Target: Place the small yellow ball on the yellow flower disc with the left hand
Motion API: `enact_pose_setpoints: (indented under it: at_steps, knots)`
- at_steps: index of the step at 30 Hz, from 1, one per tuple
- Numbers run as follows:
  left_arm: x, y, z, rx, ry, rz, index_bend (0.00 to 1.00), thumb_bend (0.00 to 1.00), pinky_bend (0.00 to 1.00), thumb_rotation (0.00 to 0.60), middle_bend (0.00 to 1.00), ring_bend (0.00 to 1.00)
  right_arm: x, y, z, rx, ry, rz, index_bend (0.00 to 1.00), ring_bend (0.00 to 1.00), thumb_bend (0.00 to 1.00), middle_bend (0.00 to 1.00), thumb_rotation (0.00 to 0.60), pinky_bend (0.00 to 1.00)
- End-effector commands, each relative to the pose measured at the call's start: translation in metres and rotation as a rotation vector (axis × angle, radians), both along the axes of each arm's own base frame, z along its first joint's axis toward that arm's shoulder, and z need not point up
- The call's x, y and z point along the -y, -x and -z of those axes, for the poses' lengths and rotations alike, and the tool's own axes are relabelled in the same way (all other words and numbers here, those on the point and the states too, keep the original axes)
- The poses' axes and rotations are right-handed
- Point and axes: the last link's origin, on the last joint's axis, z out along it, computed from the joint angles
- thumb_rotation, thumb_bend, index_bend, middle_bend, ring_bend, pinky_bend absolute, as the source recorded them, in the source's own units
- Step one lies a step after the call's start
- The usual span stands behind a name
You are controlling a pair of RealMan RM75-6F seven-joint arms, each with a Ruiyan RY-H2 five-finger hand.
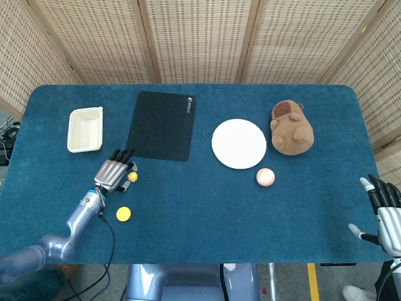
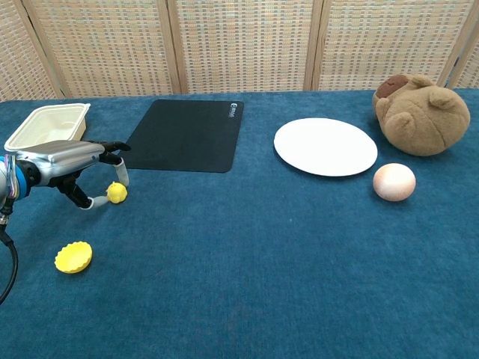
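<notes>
The small yellow ball lies on the blue cloth just in front of the black mat. My left hand reaches over it from the left. Its fingers arch above the ball and its thumb tip sits close beside the ball's left side, with no firm grip showing. The yellow flower disc lies nearer the front edge, below and slightly left of the ball. My right hand hangs off the table's front right corner, fingers spread and holding nothing.
A white tray stands behind the left hand. The black mat lies right of the tray. Further right are a white plate, a pale ball and a brown plush toy.
</notes>
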Motion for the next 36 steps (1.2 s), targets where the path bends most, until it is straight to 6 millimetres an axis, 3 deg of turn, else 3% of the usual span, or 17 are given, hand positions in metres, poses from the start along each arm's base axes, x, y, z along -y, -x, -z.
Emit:
enact_pose_setpoints:
  at_steps: [1, 7, 14, 22, 27, 28, 30, 36]
  knots:
    - [-0.001, -0.001, 0.001, 0.007, -0.001, -0.003, 0.41, 0.39, 0.0, 0.6, 0.0, 0.0, 0.0, 0.0, 0.0, 0.001, -0.001, 0.0, 0.06, 0.0, 0.0, 0.0, 0.6, 0.0]
    - [-0.003, -0.004, 0.004, 0.022, 0.0, -0.016, 0.52, 0.39, 0.0, 0.6, 0.0, 0.0, 0.0, 0.0, -0.001, 0.007, -0.002, -0.001, 0.06, 0.0, 0.0, 0.0, 0.6, 0.0]
    - [-0.004, -0.005, -0.001, 0.035, -0.018, -0.016, 0.51, 0.39, 0.0, 0.6, 0.0, 0.0, 0.0, 0.0, -0.001, 0.009, -0.004, -0.001, 0.06, 0.0, 0.0, 0.0, 0.6, 0.0]
    - [0.002, -0.01, -0.04, 0.091, -0.08, 0.045, 0.51, 0.39, 0.0, 0.6, 0.0, 0.0, -0.001, 0.0, 0.001, 0.009, -0.012, -0.003, 0.07, 0.0, 0.0, 0.0, 0.6, 0.0]
    - [0.028, -0.003, -0.062, 0.091, -0.065, 0.124, 0.5, 0.41, 0.0, 0.6, 0.0, 0.0, -0.002, -0.002, 0.002, 0.006, -0.015, -0.006, 0.08, 0.0, 0.0, 0.0, 0.6, 0.0]
    - [0.051, 0.006, -0.062, 0.105, -0.025, 0.11, 0.5, 0.42, 0.0, 0.6, 0.0, 0.0, -0.003, -0.003, 0.002, 0.009, -0.013, -0.011, 0.08, 0.0, 0.0, 0.0, 0.6, 0.0]
    - [0.072, 0.013, -0.066, 0.11, 0.013, 0.111, 0.5, 0.42, 0.0, 0.6, 0.0, 0.0, -0.004, -0.003, 0.001, 0.011, -0.012, -0.015, 0.08, 0.0, 0.0, 0.0, 0.6, 0.0]
    - [0.096, 0.017, -0.065, 0.12, 0.074, 0.124, 0.49, 0.42, 0.0, 0.6, 0.0, 0.0, -0.004, -0.004, 0.002, 0.012, -0.014, -0.018, 0.08, 0.0, 0.0, 0.0, 0.6, 0.0]
